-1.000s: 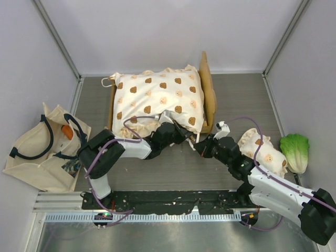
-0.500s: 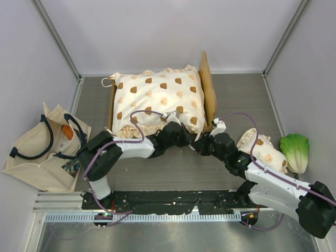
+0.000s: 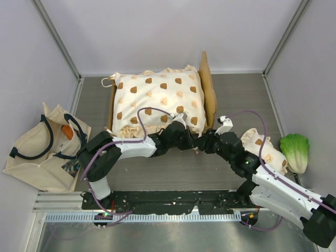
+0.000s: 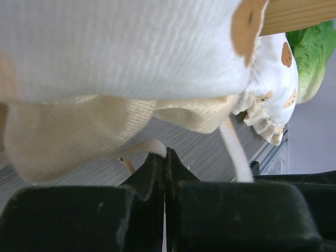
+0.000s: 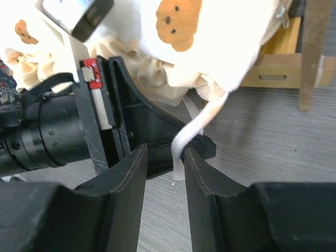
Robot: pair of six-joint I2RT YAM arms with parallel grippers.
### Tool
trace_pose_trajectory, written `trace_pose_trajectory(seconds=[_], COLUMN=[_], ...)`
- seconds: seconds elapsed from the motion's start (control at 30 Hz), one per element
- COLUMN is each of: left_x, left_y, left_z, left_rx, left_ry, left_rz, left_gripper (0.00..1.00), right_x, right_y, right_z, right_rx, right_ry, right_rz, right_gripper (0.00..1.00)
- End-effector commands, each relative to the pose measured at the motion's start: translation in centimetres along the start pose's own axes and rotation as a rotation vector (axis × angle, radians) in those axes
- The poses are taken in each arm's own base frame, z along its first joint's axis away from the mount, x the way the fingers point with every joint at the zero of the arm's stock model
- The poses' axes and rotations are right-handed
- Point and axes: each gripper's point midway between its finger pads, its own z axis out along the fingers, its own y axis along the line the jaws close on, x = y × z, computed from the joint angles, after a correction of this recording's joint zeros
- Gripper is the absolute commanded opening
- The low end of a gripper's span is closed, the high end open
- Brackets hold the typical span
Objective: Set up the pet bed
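Observation:
The pet bed [image 3: 211, 98] is a light-wood frame at the back, holding a cream bear-print cushion [image 3: 157, 100]. Both grippers meet at the cushion's front right corner. My left gripper [image 3: 192, 140] is shut on a cream tie [image 4: 144, 147] hanging from the cushion's [image 4: 121, 47] edge, pinched at the jaw tips [image 4: 166, 153]. My right gripper [image 3: 203, 145] faces it, open. A white tie [image 5: 184, 144] hangs loose between the right gripper's [image 5: 165, 157] jaws, brushing the right finger [image 5: 202, 173].
A small matching bear-print pillow [image 3: 262, 149] lies right of the bed, with a green lettuce toy [image 3: 295, 152] beyond it by the right wall. A beige tote bag [image 3: 37, 152] with black handles lies at the left. Walls close in three sides.
My right gripper has opened and let the white tie go slack between its jaws. Both grippers shifted slightly right along the cushion's front edge. The left stays shut.

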Motion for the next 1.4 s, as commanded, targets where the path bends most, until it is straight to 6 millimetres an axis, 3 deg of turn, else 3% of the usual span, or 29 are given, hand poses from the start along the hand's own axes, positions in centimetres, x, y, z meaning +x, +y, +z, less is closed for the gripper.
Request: trace_pose_trajectory(seconds=[0.0, 0.17, 0.3, 0.53, 0.9, 1.1, 1.27, 1.37], left_x=[-0.7, -1.0, -0.9, -0.9, -0.4, -0.4, -0.2, -0.2], left_y=[-1.8, -1.9, -2.1, -2.4, -2.8, -3.0, -2.9, -2.7], left_z=[-0.1, -0.3, -0.2, -0.3, -0.3, -0.3, -0.3, -0.5], left_rx=[0.044, 0.044, 0.050, 0.064, 0.099, 0.109, 0.112, 0.112], left_ry=[-0.002, -0.010, -0.001, 0.000, 0.019, 0.018, 0.021, 0.014], left_rz=[0.031, 0.035, 0.032, 0.027, 0.001, -0.007, -0.012, -0.007], left_gripper=[0.00, 0.00, 0.00, 0.00, 0.00, 0.00, 0.00, 0.00], right_x=[-1.1, 0.5, 1.9, 4.8, 4.4, 4.6, 4.9, 5.1], right_y=[-0.7, -2.1, -1.4, -1.3, -0.8, -1.0, -1.5, -1.9], right_z=[-1.6, -3.4, -3.6, -1.9, 0.6, 1.0, 1.0, 0.8], right_rx=[0.060, 0.099, 0.048, 0.017, -0.001, 0.006, 0.019, 0.032], right_ry=[-0.023, 0.019, 0.083, 0.198, 0.159, 0.165, 0.160, 0.158], right_rz=[0.012, 0.050, 0.050, 0.037, 0.029, 0.026, 0.025, 0.025], right_gripper=[0.40, 0.42, 0.43, 0.44, 0.42, 0.32, 0.04, 0.01])
